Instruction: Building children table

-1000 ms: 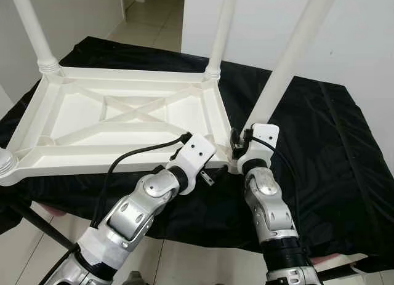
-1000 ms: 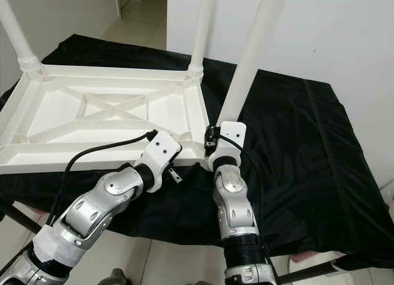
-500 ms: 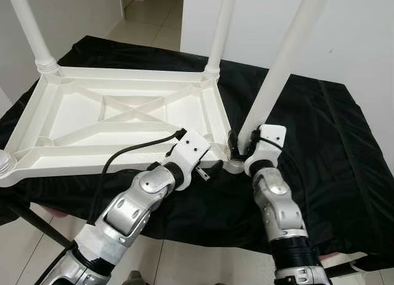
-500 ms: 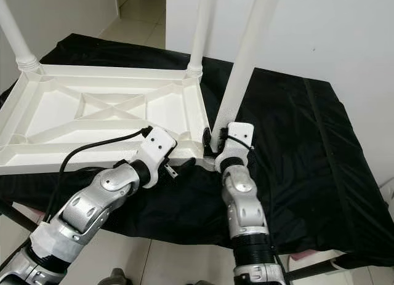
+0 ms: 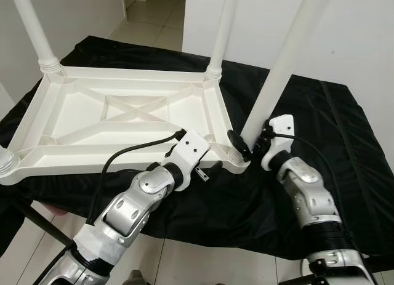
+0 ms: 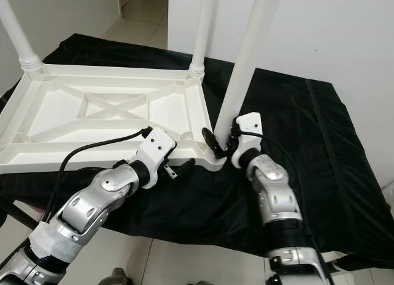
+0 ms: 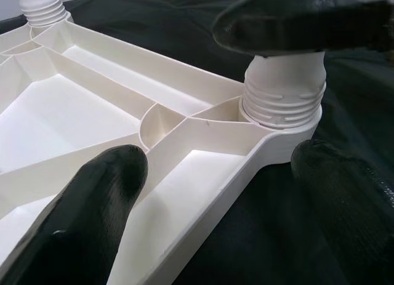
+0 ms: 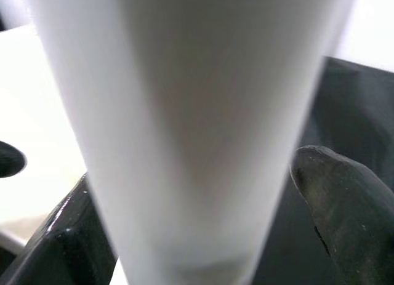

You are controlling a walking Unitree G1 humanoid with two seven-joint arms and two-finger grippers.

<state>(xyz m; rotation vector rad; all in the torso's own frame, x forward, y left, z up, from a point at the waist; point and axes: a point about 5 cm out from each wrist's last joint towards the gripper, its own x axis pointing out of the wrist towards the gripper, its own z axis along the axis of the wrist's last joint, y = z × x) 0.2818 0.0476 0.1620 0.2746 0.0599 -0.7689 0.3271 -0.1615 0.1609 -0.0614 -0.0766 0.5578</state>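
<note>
A white plastic children's table [image 5: 218,112] lies upside down on a black cloth, ribbed underside up. Its near right leg [image 5: 280,69] stands tilted in the corner socket, where the threaded base [image 7: 282,94] sits. My right gripper [image 5: 251,142] is open around this leg just above the socket, one finger on each side [image 8: 332,211]. My left gripper [image 7: 221,199] is open at the table's near rim beside that corner. One of its fingers [image 7: 104,192] is over the inside and the other is outside the rim.
Two more legs rise at the far left [image 5: 34,26] and far right [image 5: 223,26] corners, and a socket [image 5: 5,163] shows at the near left. The black cloth [image 5: 326,143] stretches right of the table. A dark stand leg [image 5: 37,226] crosses the tiled floor below.
My right forearm has swung out to the right around the leg while its gripper stays at the leg's base. My left gripper has slid slightly along the near rim.
</note>
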